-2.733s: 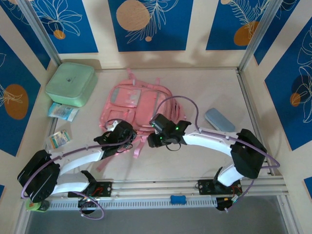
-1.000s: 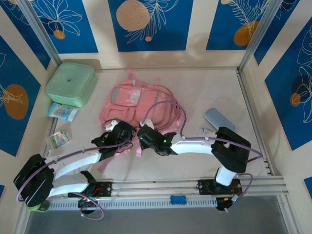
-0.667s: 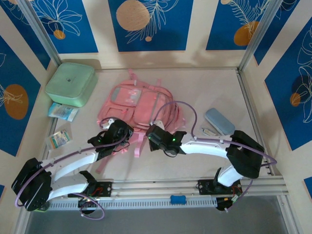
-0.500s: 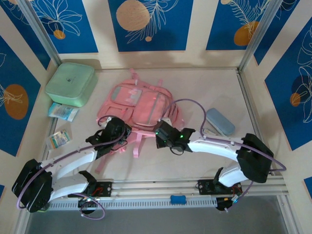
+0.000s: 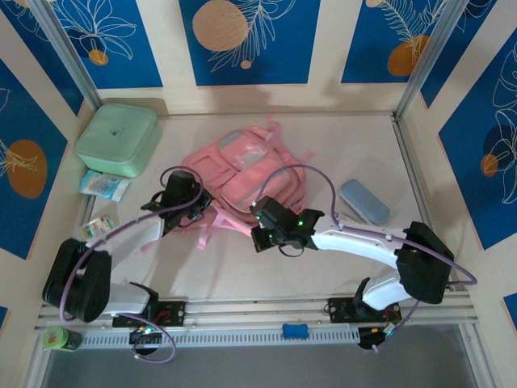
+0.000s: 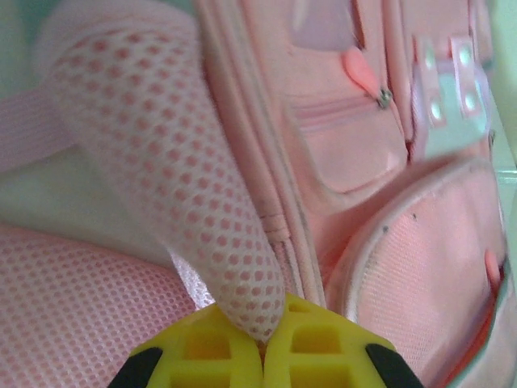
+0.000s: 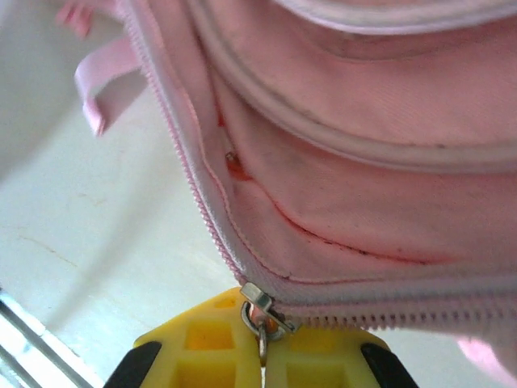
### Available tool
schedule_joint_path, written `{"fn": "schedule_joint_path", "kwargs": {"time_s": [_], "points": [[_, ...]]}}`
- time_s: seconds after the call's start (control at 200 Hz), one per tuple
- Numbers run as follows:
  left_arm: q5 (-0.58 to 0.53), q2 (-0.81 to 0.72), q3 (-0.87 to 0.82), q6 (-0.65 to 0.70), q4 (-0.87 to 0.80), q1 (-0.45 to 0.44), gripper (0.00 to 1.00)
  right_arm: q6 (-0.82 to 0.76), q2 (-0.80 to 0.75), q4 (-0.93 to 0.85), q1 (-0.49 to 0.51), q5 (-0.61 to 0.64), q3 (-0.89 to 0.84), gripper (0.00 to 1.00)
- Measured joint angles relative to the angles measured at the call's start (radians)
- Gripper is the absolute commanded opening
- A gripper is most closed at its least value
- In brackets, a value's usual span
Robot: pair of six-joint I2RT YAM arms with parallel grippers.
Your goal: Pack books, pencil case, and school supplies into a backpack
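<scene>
The backpack [image 5: 242, 166] lies flat on the worktop [image 5: 347, 145], centre of the overhead frame, tilted so that its top points to the upper right. Its loose pink straps trail toward the lower left.

Left hand [image 5: 196, 213]: positioned at the lower left edge of the backpack. In the left wrist view the left hand [image 6: 262, 356] is clenched on the tip of the mesh strap [image 6: 170, 170]. The strap rises from between the yellow fingers [image 6: 202, 356] toward the upper left of that frame. The front pockets of the backpack [image 6: 363, 145] fill the right half.

Right hand [image 5: 258, 234]: positioned at the lower edge of the backpack, just right of the left hand. In the right wrist view the right hand [image 7: 262, 356] is clamped on the metal zip pull [image 7: 260, 317]. The zip line [image 7: 186, 170] runs from the pull up toward the upper left along the pink fabric.

Other items on the worktop:
- Mint-green box [image 5: 117, 139], upper left, apart from the backpack.
- Two small packets [image 5: 105, 185], left edge, below the box.
- Blue case [image 5: 365, 201], right of the backpack.
</scene>
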Motion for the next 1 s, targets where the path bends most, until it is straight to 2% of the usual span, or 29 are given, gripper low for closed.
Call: {"fn": "schedule_joint_path", "kwargs": {"time_s": [0.115, 0.245, 0.375, 0.52, 0.645, 0.78, 0.905, 1.0], "points": [[0.034, 0.021, 0.021, 0.061, 0.025, 0.013, 0.28, 0.022, 0.050, 0.006, -0.001, -0.027, 0.031, 0.00], [0.066, -0.035, 0.003, 0.074, 0.023, 0.010, 0.43, 0.042, 0.068, 0.015, -0.009, -0.058, 0.039, 0.00], [0.058, -0.193, -0.092, 0.023, 0.026, -0.040, 0.57, 0.053, 0.084, 0.021, -0.016, -0.071, 0.043, 0.00], [-0.009, -0.337, -0.185, -0.082, 0.023, -0.164, 0.63, 0.065, 0.087, 0.022, -0.016, -0.074, 0.043, 0.00], [-0.094, -0.356, -0.229, -0.197, 0.034, -0.284, 0.65, 0.068, 0.087, 0.022, -0.016, -0.074, 0.043, 0.00], [-0.181, -0.295, -0.257, -0.330, 0.092, -0.384, 0.65, 0.068, 0.087, 0.022, -0.016, -0.074, 0.043, 0.00], [-0.223, -0.182, -0.254, -0.406, 0.160, -0.415, 0.64, 0.068, 0.087, 0.022, -0.016, -0.074, 0.043, 0.00], [-0.251, -0.109, -0.235, -0.444, 0.181, -0.422, 0.57, 0.068, 0.087, 0.022, -0.016, -0.074, 0.043, 0.00]]}}
